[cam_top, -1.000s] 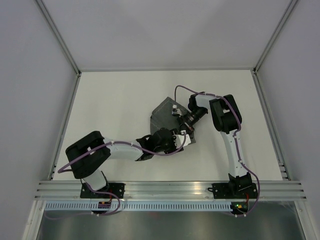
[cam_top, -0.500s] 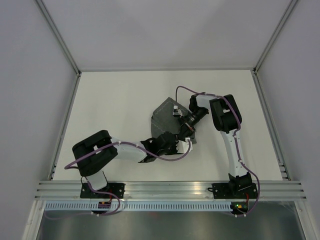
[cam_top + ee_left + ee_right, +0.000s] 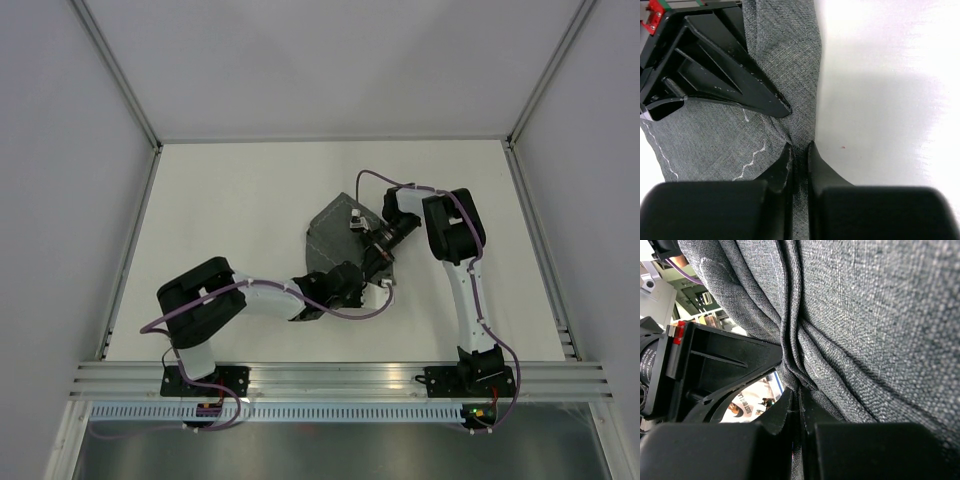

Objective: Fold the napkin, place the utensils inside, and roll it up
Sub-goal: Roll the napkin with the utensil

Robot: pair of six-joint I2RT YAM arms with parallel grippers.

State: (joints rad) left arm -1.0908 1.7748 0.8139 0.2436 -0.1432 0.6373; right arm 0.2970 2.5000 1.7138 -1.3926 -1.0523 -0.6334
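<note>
Napkin [image 3: 330,230] clamped by both left gripper [image 3: 799,150] and right gripper [image 3: 796,395], its near edge hidden beneath them from above.

Where we lose the napkin [image 3: 330,230]
From above, the left gripper [image 3: 355,280] and right gripper [image 3: 375,258] cover its lower right; in the right wrist view it runs off the top and right edges.

The dark grey napkin [image 3: 328,232] lies folded, creased.
</note>
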